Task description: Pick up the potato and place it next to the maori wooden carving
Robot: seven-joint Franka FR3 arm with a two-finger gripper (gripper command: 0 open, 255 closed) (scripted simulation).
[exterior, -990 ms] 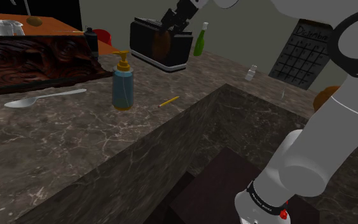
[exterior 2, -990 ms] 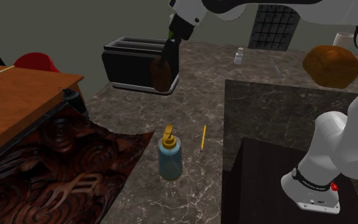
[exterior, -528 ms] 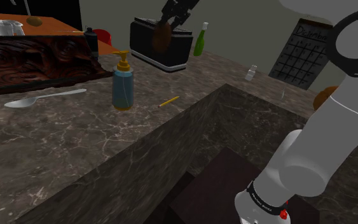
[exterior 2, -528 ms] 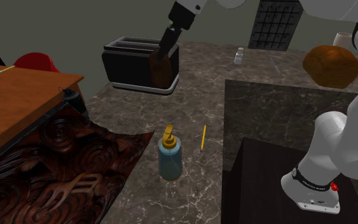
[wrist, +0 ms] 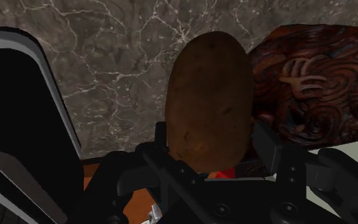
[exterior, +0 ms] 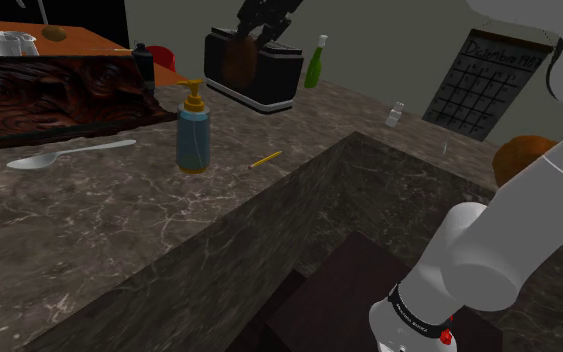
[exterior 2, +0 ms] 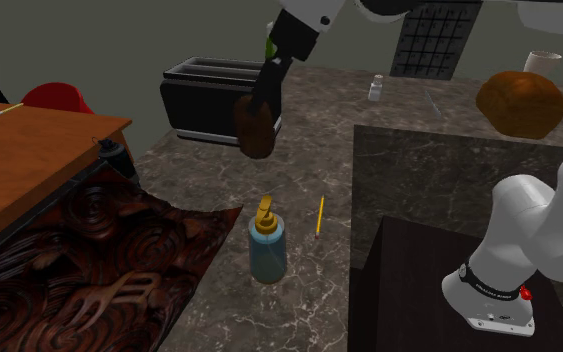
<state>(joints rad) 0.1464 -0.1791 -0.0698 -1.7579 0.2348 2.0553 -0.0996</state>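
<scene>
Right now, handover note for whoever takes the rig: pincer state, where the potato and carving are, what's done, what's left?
Pincer: shut on the potato, clasping its upper end.
Potato: in the air over the marble counter, just in front of the black toaster.
Carving: dark red-brown, lying at the counter's edge, at the second exterior view's lower left.
Done: potato grasped and lifted.
Left: carry it to the carving, set it down on the counter beside it, open the pincer, back off.
</scene>
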